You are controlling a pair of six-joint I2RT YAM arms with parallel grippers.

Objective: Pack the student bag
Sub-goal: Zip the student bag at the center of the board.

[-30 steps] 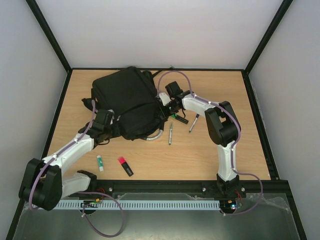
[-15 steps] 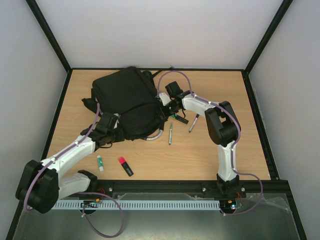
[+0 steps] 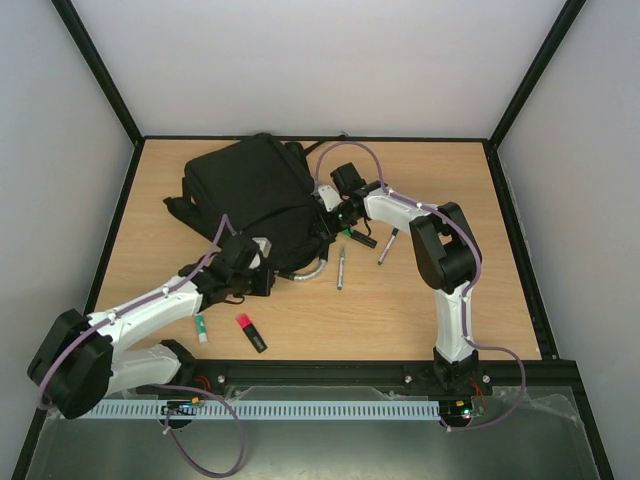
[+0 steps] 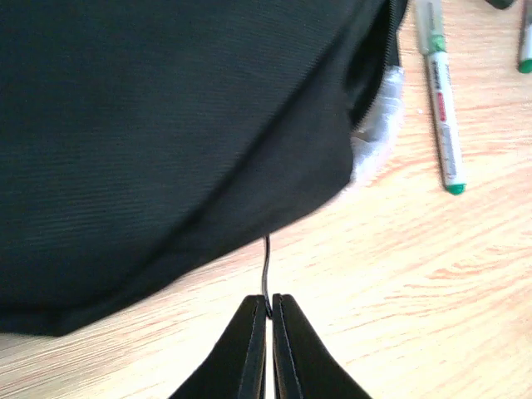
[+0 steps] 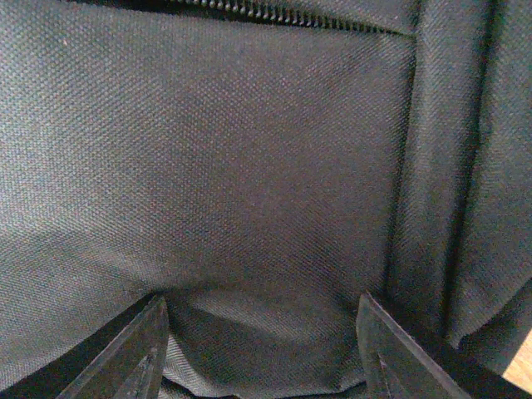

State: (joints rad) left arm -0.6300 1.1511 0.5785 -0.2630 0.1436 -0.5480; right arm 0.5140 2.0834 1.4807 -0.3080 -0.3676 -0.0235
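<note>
While left gripper (image 4: 268, 298) pinches its cord (image 4: 266, 264), right gripper (image 5: 259, 299) its fabric (image 5: 249, 166), student bag (image 3: 255, 195) points handle (image 3: 316, 271) near-right.

A light wooden surface (image 3: 420, 300) with visible grain fills the floor of a small booth, bordered by a thin black rim (image 3: 124, 215). Plain white walls close it in at the back (image 3: 320, 60), on the left (image 3: 50, 200) and on the right (image 3: 590, 200), with slanting black frame posts (image 3: 95, 70) marking the rear corners. A black rail (image 3: 330, 372) runs along the near edge, a white slotted strip (image 3: 300, 410) lies just in front of it, and a dull grey sheet (image 3: 330, 450) lies nearest the camera. Soft, even light falls from above, casting only faint shadows
</note>
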